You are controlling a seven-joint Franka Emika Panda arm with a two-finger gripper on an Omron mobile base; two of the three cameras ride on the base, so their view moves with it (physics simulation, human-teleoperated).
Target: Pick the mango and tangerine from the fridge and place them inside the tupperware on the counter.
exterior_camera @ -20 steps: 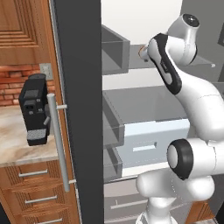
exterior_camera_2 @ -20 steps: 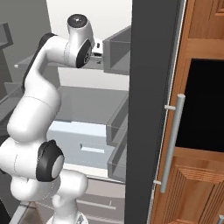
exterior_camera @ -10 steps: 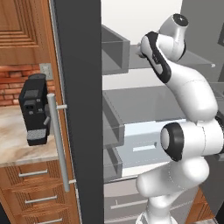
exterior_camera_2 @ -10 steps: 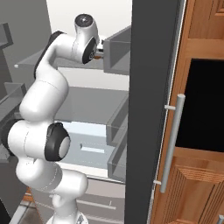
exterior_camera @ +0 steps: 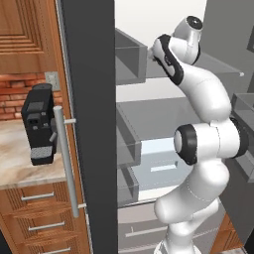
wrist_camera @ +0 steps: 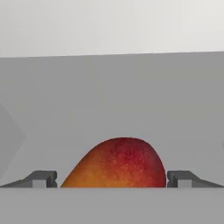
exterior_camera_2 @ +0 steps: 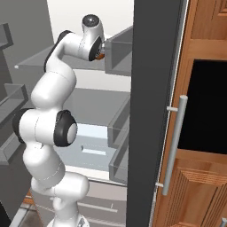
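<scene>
Mango (wrist_camera: 117, 164), red-orange, lying on its side on grey fridge (exterior_camera: 89, 74) shelf, 6 o'clock in hand view.

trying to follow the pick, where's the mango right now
In the hand view the mango sits low and central on the grey fridge shelf, between the claw's two fingertips. In the right base view a sliver of orange shows at the claw on the upper shelf.

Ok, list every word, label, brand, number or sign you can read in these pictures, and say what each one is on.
None: no readable text anywhere.
The fridge, the coffee machine on the counter, the cabinets and the mango between the gripper fingertips carry no lettering, labels or numbers.
</scene>
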